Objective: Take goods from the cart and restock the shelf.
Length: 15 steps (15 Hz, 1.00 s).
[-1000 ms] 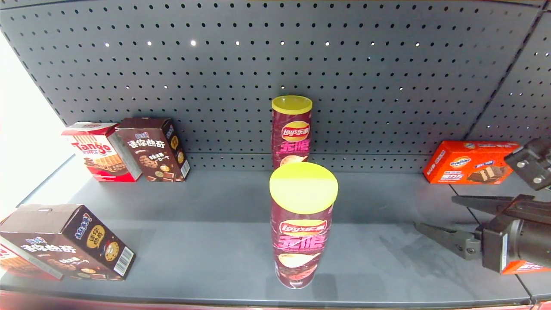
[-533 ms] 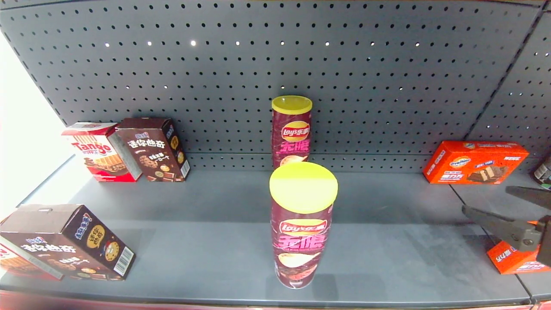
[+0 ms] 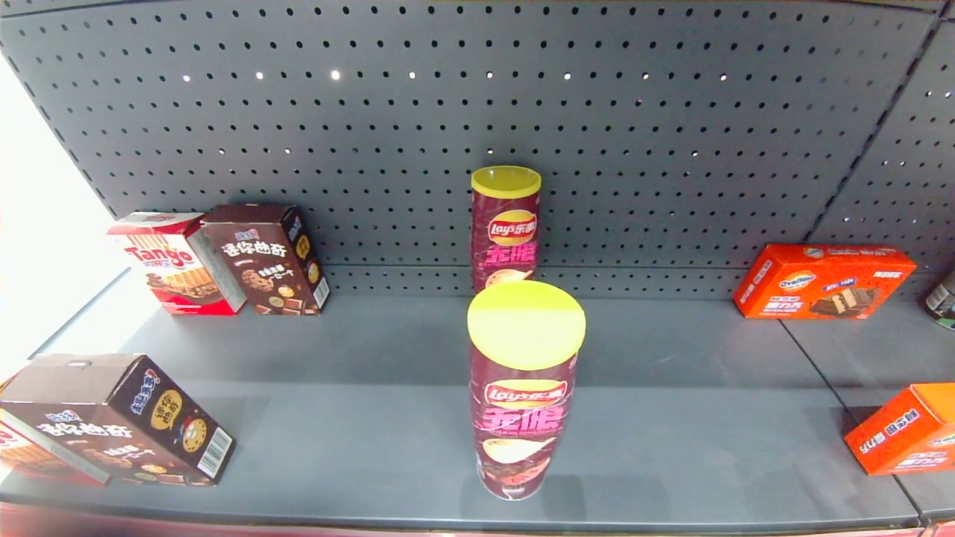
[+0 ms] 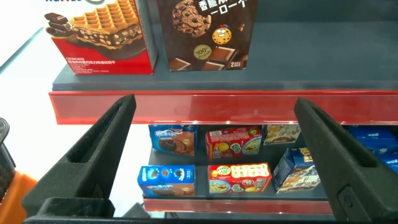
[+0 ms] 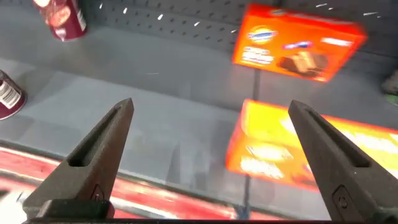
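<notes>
The grey shelf (image 3: 671, 418) holds two maroon chip cans with yellow lids, one at the front (image 3: 522, 388) and one behind it (image 3: 505, 227). An orange box (image 3: 903, 429) lies at the front right, and a second orange box (image 3: 821, 282) stands at the back right. My right gripper (image 5: 211, 106) is open and holds nothing, in front of the shelf edge, facing the near orange box (image 5: 298, 146). My left gripper (image 4: 216, 102) is open with nothing in it, level with the red shelf edge (image 4: 224, 106) below the left-hand boxes.
A red wafer box (image 3: 171, 261) and a brown cookie box (image 3: 265, 257) stand at the back left, and another cookie box (image 3: 112, 418) lies at the front left. A perforated back panel (image 3: 477, 112) closes the shelf. Lower shelves (image 4: 217, 168) carry several small packs.
My right gripper, open, has pulled back to the right and out of the head view, uncovering the orange box at the front right. Cans and other boxes have not moved.
</notes>
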{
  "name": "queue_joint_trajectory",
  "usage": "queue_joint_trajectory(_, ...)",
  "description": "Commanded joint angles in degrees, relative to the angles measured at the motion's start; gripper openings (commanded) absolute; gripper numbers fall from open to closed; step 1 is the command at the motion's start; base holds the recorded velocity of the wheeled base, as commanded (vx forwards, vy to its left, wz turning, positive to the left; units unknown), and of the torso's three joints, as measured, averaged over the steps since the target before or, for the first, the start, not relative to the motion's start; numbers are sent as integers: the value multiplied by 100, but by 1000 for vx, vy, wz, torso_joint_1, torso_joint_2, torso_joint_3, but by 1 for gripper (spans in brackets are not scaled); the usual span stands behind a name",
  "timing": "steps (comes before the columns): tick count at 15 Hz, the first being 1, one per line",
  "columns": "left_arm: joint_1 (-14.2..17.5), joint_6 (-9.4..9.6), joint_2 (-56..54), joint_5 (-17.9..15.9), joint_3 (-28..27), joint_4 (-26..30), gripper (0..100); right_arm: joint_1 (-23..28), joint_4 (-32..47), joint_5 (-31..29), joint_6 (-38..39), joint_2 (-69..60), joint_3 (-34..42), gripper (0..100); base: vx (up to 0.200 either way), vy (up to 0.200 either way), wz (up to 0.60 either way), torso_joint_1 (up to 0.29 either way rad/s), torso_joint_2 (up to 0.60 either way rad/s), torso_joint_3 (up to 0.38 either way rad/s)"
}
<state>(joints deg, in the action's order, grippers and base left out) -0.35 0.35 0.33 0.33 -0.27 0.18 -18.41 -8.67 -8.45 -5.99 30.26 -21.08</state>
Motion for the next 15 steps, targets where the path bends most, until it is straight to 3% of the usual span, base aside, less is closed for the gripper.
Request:
queue_joint_trajectory(1, 0, 0, 11, 2, 0, -1, 100, 276, 199, -17, -52, -1883, 745, 100, 0, 0, 0, 0, 0, 0)
queue_joint_trajectory(3, -9, 0, 11, 2, 0, -1, 100, 74, 322, 54, -52, -3026, 1545, 100, 0, 0, 0, 0, 0, 0)
queue_joint_trajectory(5, -17, 0, 20, 2, 0, -1, 100, 48, -206, 54, 10, -3026, 2108, 100, 0, 0, 0, 0, 0, 0)
queue_joint_trajectory(7, -9, 0, 20, 2, 0, -1, 100, 48, 506, 115, 45, -3026, 2108, 100, 0, 0, 0, 0, 0, 0)
queue_joint_trajectory(9, 0, 0, 20, 11, 0, -1, 100, 57, 568, 203, 352, -3026, 2064, 100, 0, 0, 0, 0, 0, 0)
queue_joint_trajectory(12, 9, 0, 11, 11, 0, -1, 100, 57, 506, -702, 713, -3026, 2090, 100, 0, 0, 0, 0, 0, 0)
queue_joint_trajectory(13, 9, 0, 11, 11, 0, -1, 100, 4, 506, -588, 704, -3026, 2099, 100, 0, 0, 0, 0, 0, 0)
queue_joint_trajectory(15, 9, 0, 11, 11, 0, -1, 100, -5, 594, 1170, 203, -3026, 2055, 100, 0, 0, 0, 0, 0, 0)
